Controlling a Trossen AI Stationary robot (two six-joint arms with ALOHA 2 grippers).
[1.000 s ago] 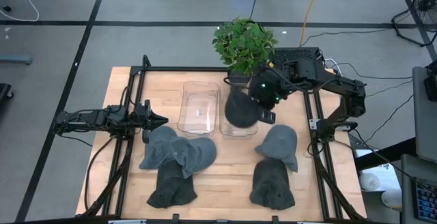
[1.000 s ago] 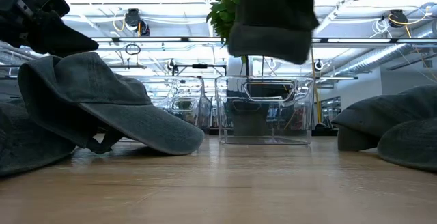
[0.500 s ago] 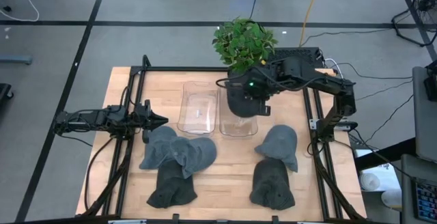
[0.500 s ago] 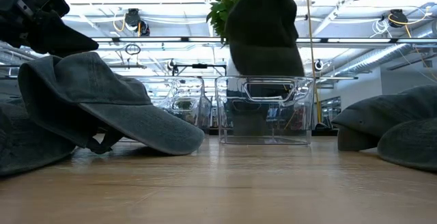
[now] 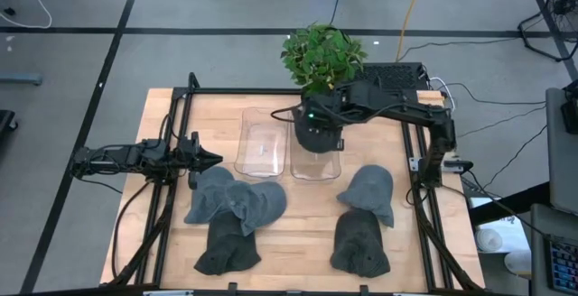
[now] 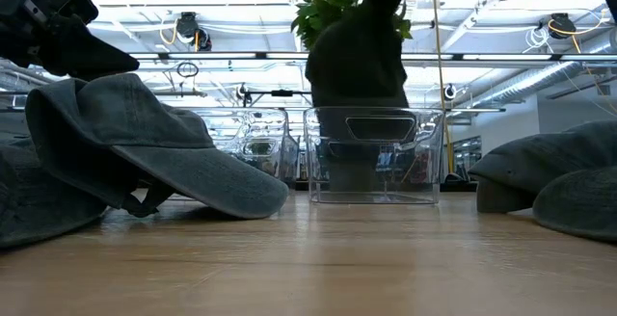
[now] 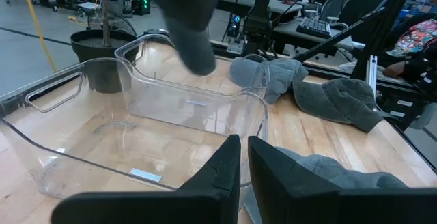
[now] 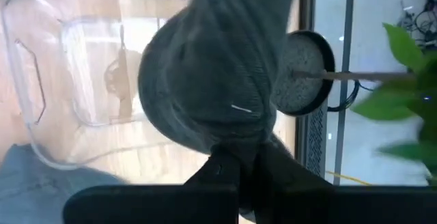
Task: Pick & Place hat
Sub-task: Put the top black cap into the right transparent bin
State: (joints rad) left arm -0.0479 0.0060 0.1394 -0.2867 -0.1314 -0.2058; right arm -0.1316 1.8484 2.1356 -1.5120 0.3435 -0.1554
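**Observer:** Where is your right gripper?

**Arm:** My right gripper [image 8: 239,166] sits over the right-hand clear bin [image 5: 317,156], toward twelve o'clock on the table [image 5: 307,233]. Fingers pinched tight on a dark hat [image 5: 316,132]. Hat hangs brim-down from the pinch.

**Observer:** Is the hat in the bin?

**Arm:** From the low view, its lower edge [image 6: 357,90] reaches the bin's rim; cannot tell whether it rests on anything inside. Potted plant [image 5: 321,57] just beyond, at twelve o'clock from the bin.

**Observer:** And your left gripper?

**Arm:** My left gripper [image 5: 200,159] waits at nine o'clock, at the table's edge. Fingers [image 7: 280,176] nearly together, only a thin gap, nothing between them. It faces the second clear bin [image 5: 263,143].

**Observer:** Other hats?

**Arm:** Three in a heap [image 5: 233,210] toward seven o'clock, overlapping. Two more [image 5: 366,215] toward five o'clock, touching each other.
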